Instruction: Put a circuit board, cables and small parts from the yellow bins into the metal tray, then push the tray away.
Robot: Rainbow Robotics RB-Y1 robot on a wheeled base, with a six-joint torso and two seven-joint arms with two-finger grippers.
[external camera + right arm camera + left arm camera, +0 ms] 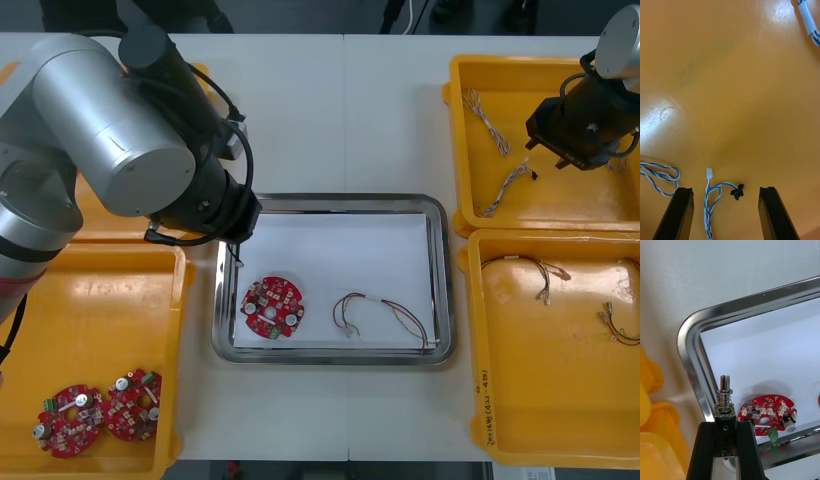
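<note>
A broad, light grey-white table with a smooth matt top (330,110) is the only piece of furniture to be seen. A thin straight seam (343,120) runs across it from the far edge toward the middle, dividing the top into two panels that lie flush with each other. Beyond the far edge lies a strip of dark floor (300,15), too dim to show its material. A narrow band of equally dark floor (330,470) shows below the table's near edge. The light is even and soft and comes from above. The shadows on the tabletop are faint and blurred at their edges. In the left wrist view the bare tabletop looks pale and clean, crossed by a soft, slightly darker band.
</note>
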